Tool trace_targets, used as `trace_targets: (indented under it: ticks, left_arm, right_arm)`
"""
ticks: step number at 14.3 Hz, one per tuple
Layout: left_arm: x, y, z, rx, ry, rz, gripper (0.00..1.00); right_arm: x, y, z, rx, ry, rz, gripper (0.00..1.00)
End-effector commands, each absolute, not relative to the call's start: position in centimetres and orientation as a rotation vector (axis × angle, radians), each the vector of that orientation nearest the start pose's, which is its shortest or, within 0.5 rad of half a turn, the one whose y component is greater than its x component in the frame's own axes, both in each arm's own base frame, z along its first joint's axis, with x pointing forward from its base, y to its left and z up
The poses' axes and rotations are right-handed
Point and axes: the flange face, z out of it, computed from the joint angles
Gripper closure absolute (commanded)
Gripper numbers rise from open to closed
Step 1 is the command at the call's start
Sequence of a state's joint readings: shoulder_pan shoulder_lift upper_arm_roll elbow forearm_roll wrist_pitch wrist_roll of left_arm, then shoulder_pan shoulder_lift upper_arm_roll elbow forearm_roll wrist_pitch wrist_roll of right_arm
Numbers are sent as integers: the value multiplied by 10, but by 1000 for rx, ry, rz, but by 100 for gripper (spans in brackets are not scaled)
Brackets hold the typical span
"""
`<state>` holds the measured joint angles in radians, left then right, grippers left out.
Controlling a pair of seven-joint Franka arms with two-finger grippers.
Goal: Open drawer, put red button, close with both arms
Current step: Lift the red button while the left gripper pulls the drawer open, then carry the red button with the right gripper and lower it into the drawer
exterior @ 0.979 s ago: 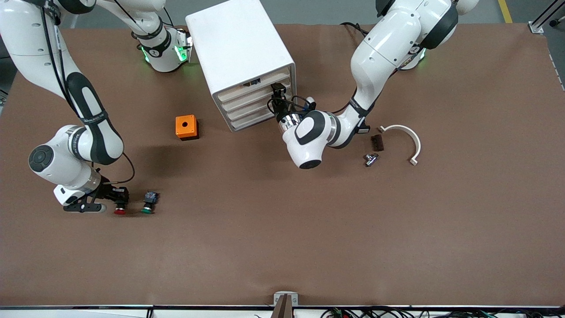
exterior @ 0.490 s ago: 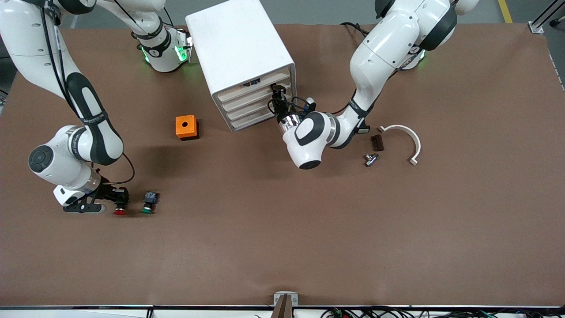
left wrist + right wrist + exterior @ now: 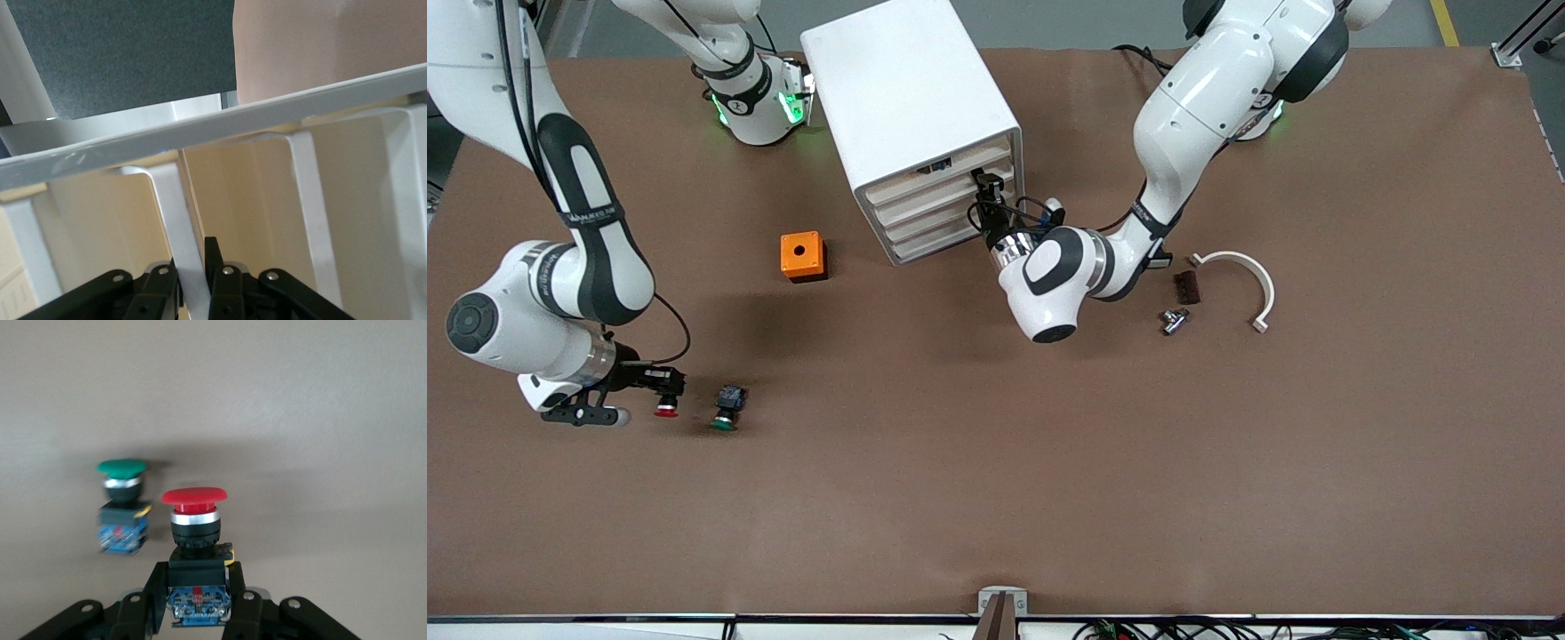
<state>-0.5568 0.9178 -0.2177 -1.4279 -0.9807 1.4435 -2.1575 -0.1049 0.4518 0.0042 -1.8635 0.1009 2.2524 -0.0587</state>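
Observation:
The white cabinet point(image 3: 911, 98) stands near the robots' bases, its four drawers all pushed in. My left gripper point(image 3: 985, 191) is at the top drawer. In the left wrist view, the left gripper point(image 3: 193, 270) is shut on a white upright rib point(image 3: 175, 207) of the drawer's front. My right gripper point(image 3: 660, 384) is shut on the red button point(image 3: 665, 407) and holds it just above the table at the right arm's end. The right wrist view shows the red button point(image 3: 193, 513) clamped by its blue-and-black body in the right gripper point(image 3: 195, 590).
A green button point(image 3: 725, 411) lies on the table beside the red one; the right wrist view also shows the green button point(image 3: 122, 495). An orange box point(image 3: 803, 255) sits beside the cabinet. A white curved clamp point(image 3: 1240, 276), a dark block point(image 3: 1186, 286) and a small metal part point(image 3: 1174, 320) lie toward the left arm's end.
The right arm has risen and lifted the red button off the table, away from the green one. The left gripper's fingers have closed onto the drawer's rib.

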Motion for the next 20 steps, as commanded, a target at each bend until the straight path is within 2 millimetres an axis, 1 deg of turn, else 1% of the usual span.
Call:
trace_targets:
  ticks: [1,3,5,7,9,11,12,13,14,15,17,18,19,20]
  left_arm:
    - [435,-493,177,-1215,-1573,1562,87]
    - [448,-481,173,-1194,-1597,1575,87]
    - [465,-466,169,-1166,-1632,1594,86]
    - [477,-457,171,-1158,-1655,1625,85]
    - [495,-445,176,-1157,-1694,1645,84]
    - [514,-433,181,-1155,-1740,1666,82]
    - [519,-428,181,-1150,-1756,1669,82]
    - [529,-420,182,-1148,-1783,1676,82]
    - [531,-417,181,-1144,-1792,1673,82]
    - [534,-412,180,-1140,-1806,1667,82]
    - [535,-411,179,-1140,-1808,1664,80]
    - [535,-411,179,-1141,-1808,1662,77]
    - [535,-411,180,-1142,-1808,1662,66]
    - [534,-412,180,-1143,-1809,1663,36]
  right_arm:
    - [626,-35,307,-3022,269,152,100]
    - [623,-10,328,-3019,322,177,100]
    - [617,19,349,-3016,407,206,100]
    - [610,56,372,-3018,490,217,100]
    - [600,96,393,-3011,622,237,100]
    - [589,136,408,-3009,737,225,100]
    - [584,150,414,-3018,795,219,100]
    - [576,173,420,-3019,849,204,100]
    - [567,195,426,-3013,899,198,100]
    - [558,222,431,-3004,957,194,100]
    - [544,263,442,-2982,1060,178,100]
    - [536,280,444,-2974,1103,170,100]
    - [528,296,445,-2959,1152,162,100]
    - [521,308,445,-2948,1186,158,100]
